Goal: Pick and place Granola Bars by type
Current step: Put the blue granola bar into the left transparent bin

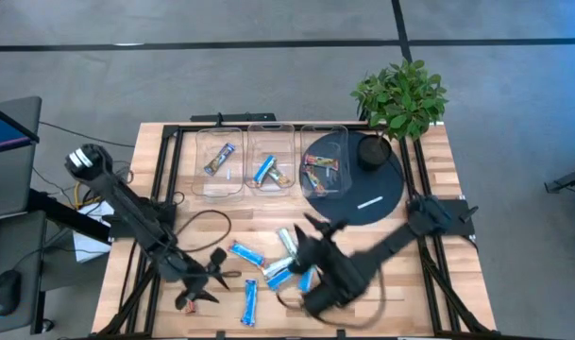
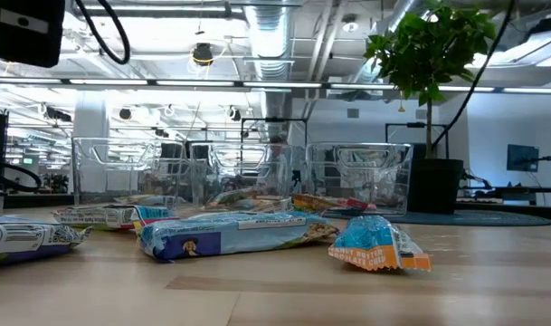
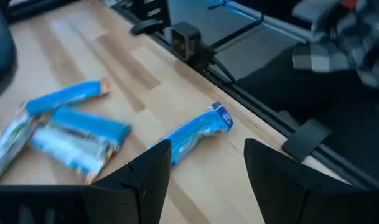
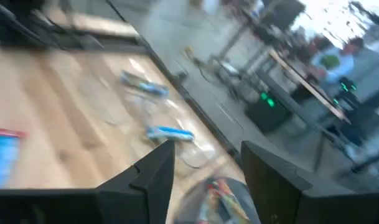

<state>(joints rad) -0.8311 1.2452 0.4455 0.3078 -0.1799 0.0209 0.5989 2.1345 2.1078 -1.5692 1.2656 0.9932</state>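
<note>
Nearest the front edge, the left gripper (image 1: 214,271) hangs low w/ its fingers apart and nothing in them, a blue bar (image 3: 195,132) lying flat just past the tips; the right gripper (image 1: 317,229) sits a bit further in, also spread and empty, right by the loose pile of Granola Bars (image 1: 276,267) mid-table. Those look light, flat and crinkly-slick imo, prob squashable, so I'd pinch across the short width at the middle, not the flappy sealed ends. Further back a few bars are already in the clear bins (image 1: 270,161), which stand near the plant (image 1: 400,94).
</note>
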